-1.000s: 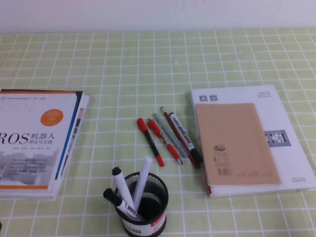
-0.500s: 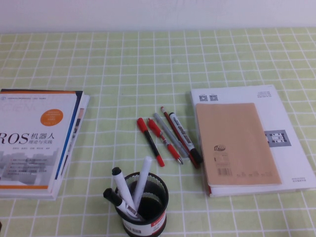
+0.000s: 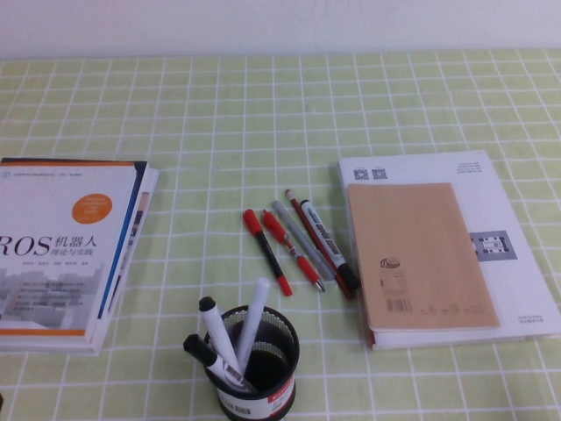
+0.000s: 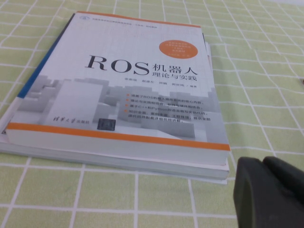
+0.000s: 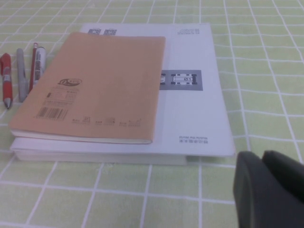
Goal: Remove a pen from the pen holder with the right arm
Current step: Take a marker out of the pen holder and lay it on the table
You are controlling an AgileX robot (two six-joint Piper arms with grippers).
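A black mesh pen holder (image 3: 256, 373) stands at the table's near edge, in the middle of the high view. It holds a white marker (image 3: 252, 321) and two black-capped markers (image 3: 216, 335), the white one leaning right and the others left. Neither arm shows in the high view. In the right wrist view my right gripper (image 5: 262, 162) hovers low over the tablecloth just off the near corner of the white book (image 5: 192, 114), fingers pressed together and empty. In the left wrist view my left gripper (image 4: 262, 166) sits shut by the near corner of the ROS book (image 4: 128, 90). Neither wrist view shows the holder.
Several loose pens (image 3: 300, 247) lie side by side behind the holder; some appear beside the notebook as pens (image 5: 21, 73). A tan notebook (image 3: 421, 254) rests on a white book (image 3: 521, 272) at right. The ROS book (image 3: 61, 250) is stacked at left.
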